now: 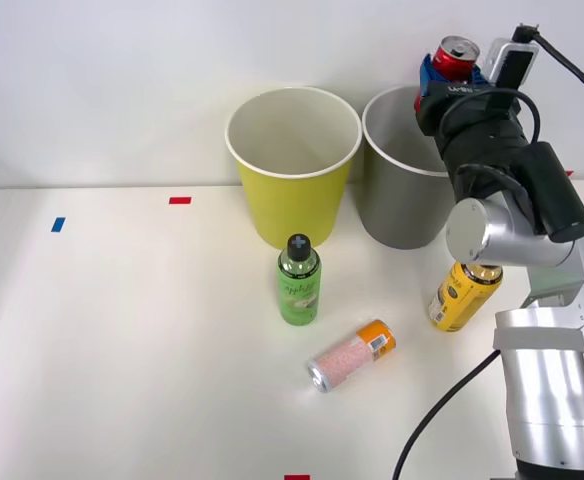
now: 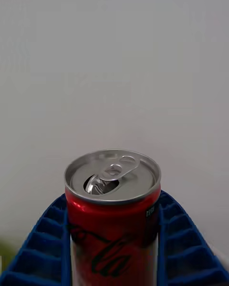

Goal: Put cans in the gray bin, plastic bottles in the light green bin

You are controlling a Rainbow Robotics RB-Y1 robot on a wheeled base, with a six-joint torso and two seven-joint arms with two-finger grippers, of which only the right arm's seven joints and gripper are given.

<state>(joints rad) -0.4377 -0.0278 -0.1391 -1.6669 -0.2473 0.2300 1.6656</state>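
Gripper (image 1: 454,68) clamped on red can (image 1: 455,57), held upright above gray bin's (image 1: 397,200) far rim at one o'clock. Risk judged: released here, could clip rim and bounce behind. Pink can (image 1: 350,355) lying on worktop (image 1: 122,330) at six o'clock.

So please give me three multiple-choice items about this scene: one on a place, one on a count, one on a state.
1. Where is the red can?
A. in the right gripper, above the gray bin
B. on the table
C. inside the green bin

2. How many black-capped bottles are on the table?
A. one
B. two
C. three

3. How is the pink can?
A. upright
B. lying on its side
C. crushed

Answers: 1 A, blue fingers clamp it. 2 A, the green bottle. 3 B, it lies flat.
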